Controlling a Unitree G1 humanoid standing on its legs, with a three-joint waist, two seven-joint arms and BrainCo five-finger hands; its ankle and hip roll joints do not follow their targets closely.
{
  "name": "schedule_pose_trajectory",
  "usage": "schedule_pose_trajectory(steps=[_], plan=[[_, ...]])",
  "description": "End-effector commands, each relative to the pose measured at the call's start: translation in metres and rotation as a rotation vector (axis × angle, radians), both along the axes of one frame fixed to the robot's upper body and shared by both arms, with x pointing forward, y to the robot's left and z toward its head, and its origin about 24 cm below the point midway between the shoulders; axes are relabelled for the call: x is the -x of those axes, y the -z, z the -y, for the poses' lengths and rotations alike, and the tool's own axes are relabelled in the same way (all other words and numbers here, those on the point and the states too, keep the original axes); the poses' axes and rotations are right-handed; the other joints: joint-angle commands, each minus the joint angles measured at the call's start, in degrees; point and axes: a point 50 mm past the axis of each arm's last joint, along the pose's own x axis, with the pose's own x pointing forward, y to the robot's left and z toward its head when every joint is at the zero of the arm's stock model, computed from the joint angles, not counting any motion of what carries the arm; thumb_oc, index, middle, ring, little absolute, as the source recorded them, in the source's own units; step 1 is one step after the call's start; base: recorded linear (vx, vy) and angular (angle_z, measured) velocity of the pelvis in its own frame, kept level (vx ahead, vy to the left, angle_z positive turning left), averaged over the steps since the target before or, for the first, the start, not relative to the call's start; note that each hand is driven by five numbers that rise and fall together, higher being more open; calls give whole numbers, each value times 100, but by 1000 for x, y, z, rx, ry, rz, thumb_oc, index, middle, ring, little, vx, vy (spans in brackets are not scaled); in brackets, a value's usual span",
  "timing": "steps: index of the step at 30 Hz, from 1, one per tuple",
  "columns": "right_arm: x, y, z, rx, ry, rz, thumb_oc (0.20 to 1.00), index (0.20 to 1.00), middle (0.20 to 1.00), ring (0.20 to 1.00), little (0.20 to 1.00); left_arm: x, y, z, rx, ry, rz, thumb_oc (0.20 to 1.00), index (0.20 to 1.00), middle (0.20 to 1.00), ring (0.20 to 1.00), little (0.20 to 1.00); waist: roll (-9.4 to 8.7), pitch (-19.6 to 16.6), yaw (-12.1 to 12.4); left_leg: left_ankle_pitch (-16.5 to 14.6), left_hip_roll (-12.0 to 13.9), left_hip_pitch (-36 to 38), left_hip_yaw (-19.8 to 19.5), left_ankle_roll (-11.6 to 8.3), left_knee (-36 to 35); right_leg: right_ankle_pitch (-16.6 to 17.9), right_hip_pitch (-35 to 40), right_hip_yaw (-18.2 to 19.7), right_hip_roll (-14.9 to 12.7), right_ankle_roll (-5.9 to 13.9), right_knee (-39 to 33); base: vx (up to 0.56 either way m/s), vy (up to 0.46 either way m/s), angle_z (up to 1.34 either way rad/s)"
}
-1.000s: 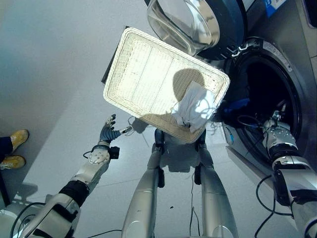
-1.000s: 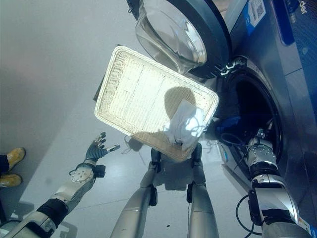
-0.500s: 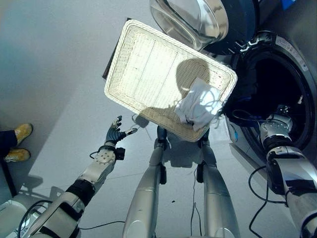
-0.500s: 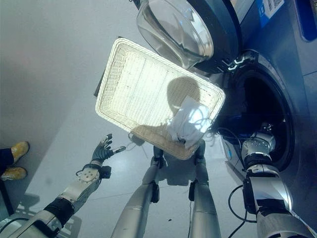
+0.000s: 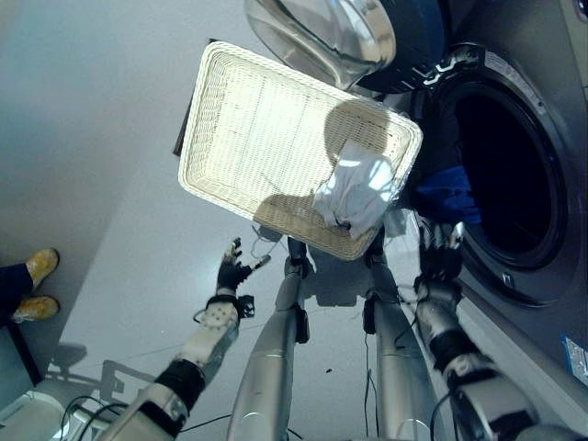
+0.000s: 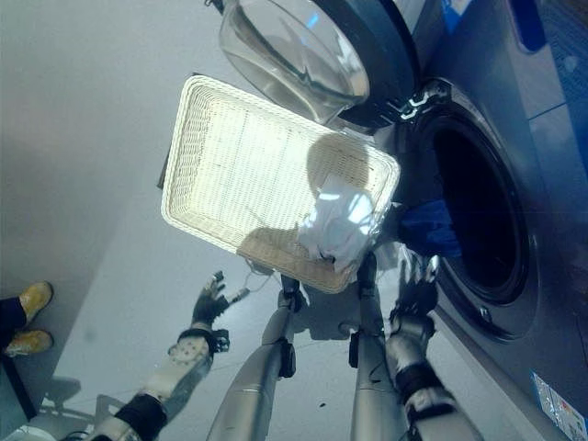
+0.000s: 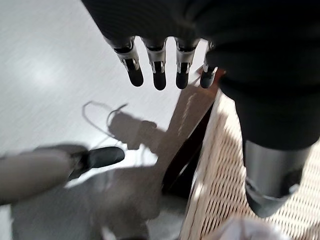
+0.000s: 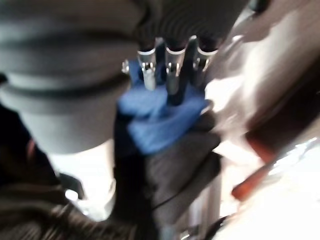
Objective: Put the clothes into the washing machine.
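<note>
The right hand (image 5: 439, 246) hangs open-fingered below blue clothing (image 5: 447, 195) draped over the washing machine (image 5: 514, 175) rim; push it fully inside, left hand (image 5: 233, 271) relaxed open

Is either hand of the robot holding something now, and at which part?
Neither holds anything: the left hand is open over the floor, and the right hand is open just below the blue cloth.

Yellow shoes (image 5: 34, 280) of a person at the left edge, on the grey floor (image 5: 83, 138). A sticker (image 6: 551, 393) lower right.
</note>
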Motion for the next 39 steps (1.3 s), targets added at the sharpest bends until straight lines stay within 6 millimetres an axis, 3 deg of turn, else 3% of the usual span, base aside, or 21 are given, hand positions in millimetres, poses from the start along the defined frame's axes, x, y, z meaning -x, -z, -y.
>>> schedule_pose_trajectory(steps=[1, 9, 12, 17, 21, 23, 25, 26, 28, 31, 39], plan=[[-4, -20, 9, 231, -54, 51, 1000, 1000, 1000, 1000, 1000, 5, 3, -9, -47, -51, 35, 1000, 1000, 1000, 1000, 1000, 309, -103, -65, -278, -362, -59, 96, -96, 279, -576, 112, -263, 319, 105, 544, -7, 82, -11], [12, 0, -13, 234, -159, -92, 1000, 1000, 1000, 1000, 1000, 12, 14, -2, 3, -82, 3, 1000, 1000, 1000, 1000, 1000, 273, -103, -230, -245, -371, 78, 245, -110, 216, -484, 222, -161, 290, 146, 420, -6, 87, -9], [15, 5, -19, 316, -217, -168, 1000, 1000, 1000, 1000, 1000, 13, 15, 1, 17, -91, -3, 1000, 1000, 1000, 1000, 1000, 297, -103, -261, -231, -380, 62, 281, -107, 231, -472, 194, -120, 285, 156, 433, -2, 66, -3], [13, 10, -12, 448, -210, -292, 1000, 1000, 1000, 1000, 1000, 13, 17, 2, 39, -99, -7, 1000, 1000, 1000, 1000, 1000, 388, -103, -246, -200, -380, 3, 308, -132, 240, -479, 121, -87, 274, 170, 471, 15, 40, -5], [2, 14, 8, 513, -198, -401, 1000, 1000, 1000, 1000, 1000, 9, 17, 3, 77, -100, -6, 1000, 1000, 1000, 1000, 1000, 538, -103, -156, -179, -367, -144, 295, -160, 298, -560, -34, -98, 270, 163, 624, 6, -9, -1], [-8, 6, 25, 644, -172, -439, 1000, 1000, 1000, 1000, 1000, 7, 18, 3, 96, -92, -13, 1000, 1000, 1000, 1000, 1000, 646, -103, -62, -172, -360, -285, 258, -168, 378, -656, -174, -150, 259, 152, 803, 25, -82, -4], [-17, -5, 55, 617, -84, -531, 1000, 1000, 1000, 1000, 1000, 3, 19, 1, 142, -83, -29, 1000, 1000, 1000, 1000, 1000, 794, -103, 47, -150, -339, -478, 215, -195, 469, -775, -386, -216, 243, 147, 1055, 35, -137, 7], [-18, -8, 62, 603, -70, -536, 1000, 1000, 1000, 1000, 1000, 2, 19, 1, 156, -83, -31, 1000, 1000, 1000, 1000, 1000, 820, -103, 67, -150, -338, -508, 204, -200, 479, -800, -421, -232, 235, 146, 1093, 49, -138, 20], [-23, -26, 95, 489, 31, -520, 1000, 1000, 1000, 1000, 1000, 3, 22, 1, 251, -77, -42, 1000, 1000, 1000, 1000, 1000, 1012, -103, 178, -148, -360, -735, 165, -216, 562, -938, -695, -286, 210, 132, 1337, 58, -148, 16], [-33, -46, 102, 410, 92, -447, 1000, 1000, 1000, 1000, 1000, 6, 25, 4, 323, -87, -58, 1000, 1000, 1000, 1000, 1000, 1153, -103, 263, -154, -362, -1059, 156, -227, 724, -1048, -1075, -300, 200, 109, 1617, 44, -122, 12], [-47, -72, 105, 244, 177, -355, 1000, 1000, 1000, 1000, 1000, 13, 32, 3, 373, -143, -89, 1000, 1000, 1000, 1000, 1000, 1266, -103, 368, -157, -219, -1721, 176, -271, 1025, -1254, -1826, -264, 250, 36, 2106, 43, -113, 8]])
